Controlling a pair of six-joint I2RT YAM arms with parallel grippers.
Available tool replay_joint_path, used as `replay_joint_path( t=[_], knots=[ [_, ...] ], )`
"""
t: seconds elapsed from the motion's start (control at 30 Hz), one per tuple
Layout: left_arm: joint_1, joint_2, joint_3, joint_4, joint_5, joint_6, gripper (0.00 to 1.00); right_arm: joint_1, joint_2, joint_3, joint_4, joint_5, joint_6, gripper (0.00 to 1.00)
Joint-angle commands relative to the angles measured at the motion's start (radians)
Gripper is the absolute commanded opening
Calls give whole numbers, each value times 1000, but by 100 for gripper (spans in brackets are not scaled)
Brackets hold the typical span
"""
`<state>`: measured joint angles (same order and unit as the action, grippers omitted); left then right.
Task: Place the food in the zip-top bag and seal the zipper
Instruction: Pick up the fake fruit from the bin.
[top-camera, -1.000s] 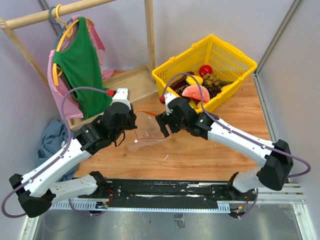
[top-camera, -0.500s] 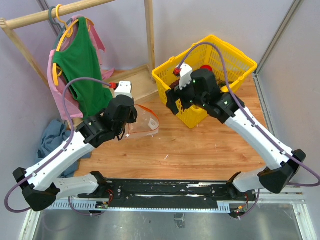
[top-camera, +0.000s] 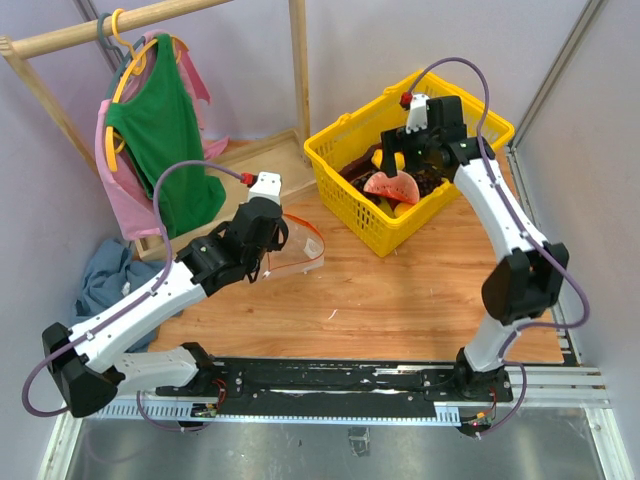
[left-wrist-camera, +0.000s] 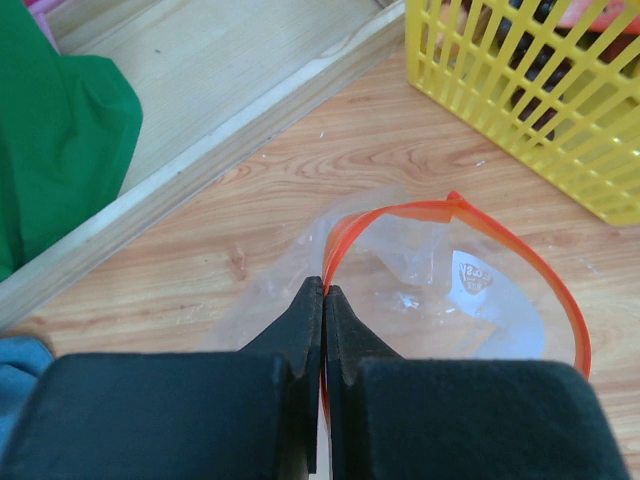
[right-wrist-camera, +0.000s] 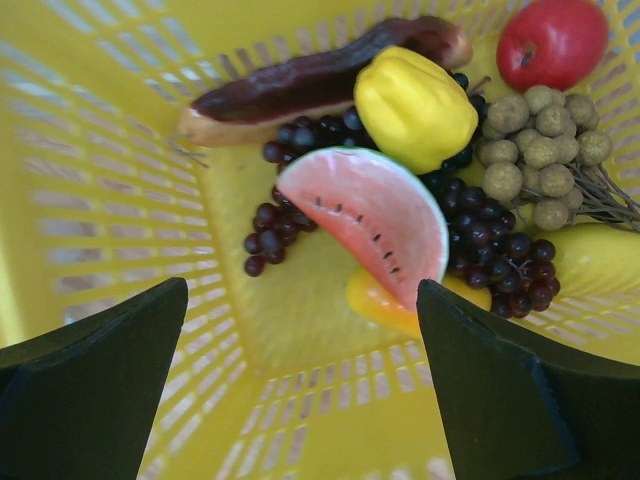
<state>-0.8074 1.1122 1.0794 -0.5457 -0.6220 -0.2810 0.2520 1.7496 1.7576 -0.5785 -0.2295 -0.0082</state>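
Zip-top bag (left-wrist-camera: 430, 290), one, pinched in closed left hand (left-wrist-camera: 324, 292), one watermelon slice (right-wrist-camera: 370, 215), one yellow pepper (right-wrist-camera: 412, 105), right hand (right-wrist-camera: 300, 300) wide open

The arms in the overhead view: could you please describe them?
Both are white with black joints. The left arm and right arm each carry a looping purple cable with a red plug. The left gripper and right gripper have black wedge-shaped fingers.

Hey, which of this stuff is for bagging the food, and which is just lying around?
For the job: zip-top bag, zipper, watermelon slice, yellow bell pepper, purple grape bunch, yellow basket holding the food.

Just lying about: red round fruit, brownish fruit bunch, green garment, blue cloth.
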Motion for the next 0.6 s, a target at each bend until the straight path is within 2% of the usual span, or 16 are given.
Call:
replay_joint_path(
  t=[0.0, 0.23, 0.43, 0.57],
  knots=[
    [52, -15, -42, 101, 67, 20, 0, -59, 138, 106, -62, -101, -108, 98],
    [133, -54, -97, 126, 162, 16, 0, -66, 359, 252, -157, -118, -250, 98],
    [151, -72, -109, 135, 193, 20, 0, -67, 448, 235, -168, -99, -321, 98],
    [157, -74, -115, 141, 211, 25, 0, -65, 478, 225, -162, -175, -343, 98]
  ],
)
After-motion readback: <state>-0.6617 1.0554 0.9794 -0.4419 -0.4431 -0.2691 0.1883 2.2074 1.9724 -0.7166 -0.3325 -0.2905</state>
